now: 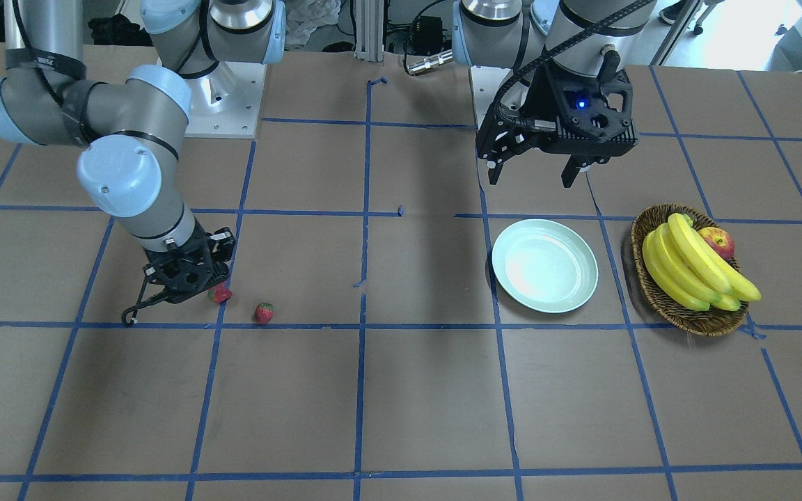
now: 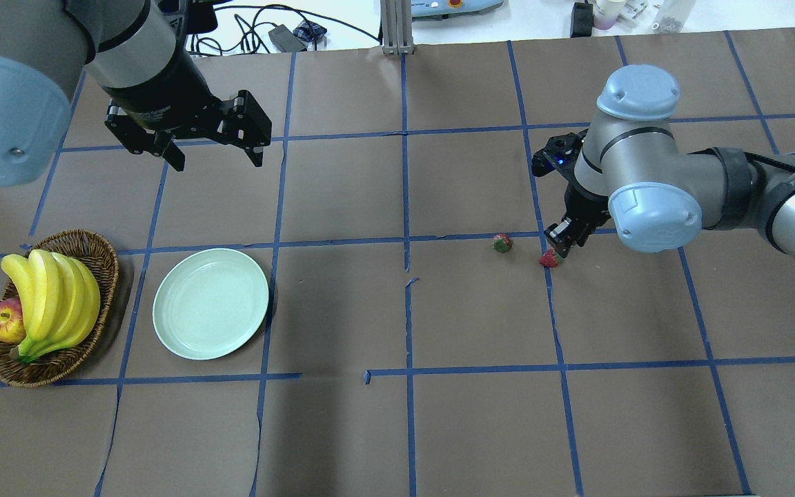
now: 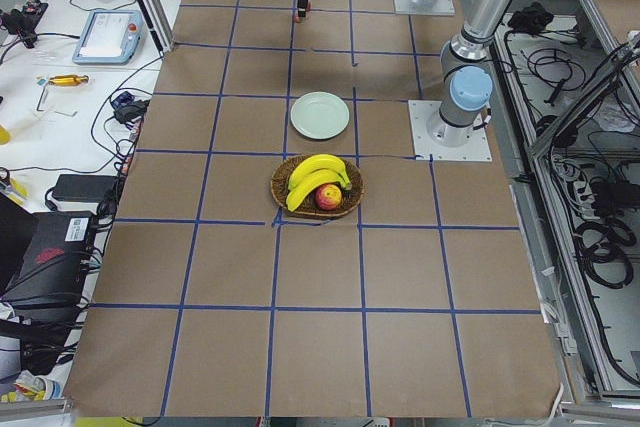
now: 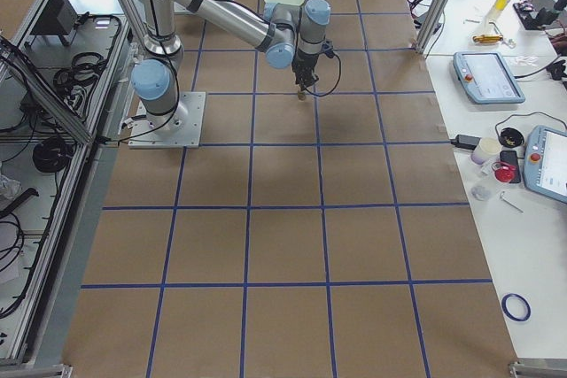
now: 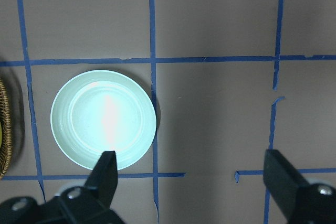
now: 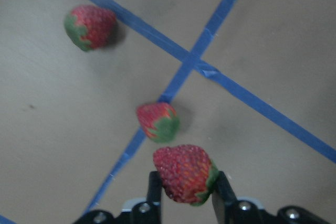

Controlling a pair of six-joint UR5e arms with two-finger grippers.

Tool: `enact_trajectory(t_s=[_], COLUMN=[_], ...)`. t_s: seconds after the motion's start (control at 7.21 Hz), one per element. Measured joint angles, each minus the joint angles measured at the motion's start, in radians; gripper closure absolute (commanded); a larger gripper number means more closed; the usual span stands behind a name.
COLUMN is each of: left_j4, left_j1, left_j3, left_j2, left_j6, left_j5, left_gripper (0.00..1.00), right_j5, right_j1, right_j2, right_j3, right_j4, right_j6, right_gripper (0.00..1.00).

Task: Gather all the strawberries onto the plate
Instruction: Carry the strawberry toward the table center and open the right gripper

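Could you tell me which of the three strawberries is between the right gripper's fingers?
The strawberry nearest the wrist camera, clasped by the right gripper; the other two lie loose beyond it.

The plate [image 2: 210,304] lies just beside the basket [image 2: 104,252], strawberries [image 2: 502,242] well apart.

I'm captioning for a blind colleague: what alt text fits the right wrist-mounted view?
The right gripper holds a strawberry between its two fingers. Beyond it, a second strawberry lies on a blue tape line and a third strawberry on the brown table.
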State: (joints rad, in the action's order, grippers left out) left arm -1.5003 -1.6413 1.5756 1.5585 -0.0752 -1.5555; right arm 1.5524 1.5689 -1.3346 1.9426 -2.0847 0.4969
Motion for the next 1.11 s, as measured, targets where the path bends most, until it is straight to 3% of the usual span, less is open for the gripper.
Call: enact_trajectory(t_s=[0.56,0.69,1.11], left_j4=[0.000,0.000,0.000], left_j1=[0.000,0.000,0.000], left_j3=[0.000,0.000,0.001], left_j2=[-0.001,-0.002,-0.003], left_j6=[0.000,0.000,0.000], left_j5=[0.000,0.000,-0.002], left_gripper=[0.00,0.00,0.00], right_j5=[-0.060,-0.061,-0.068], right_j1=[0.377,0.448,0.507], right_j2=[0.100,0.145,0.192], right_j3=[-0.119,-0.141,-0.153], right_j4=[-0.048,-0.091,-0.121], right_j6=[-0.678,-0.802,-0.874], right_gripper=[1.00,0.01,0.00])
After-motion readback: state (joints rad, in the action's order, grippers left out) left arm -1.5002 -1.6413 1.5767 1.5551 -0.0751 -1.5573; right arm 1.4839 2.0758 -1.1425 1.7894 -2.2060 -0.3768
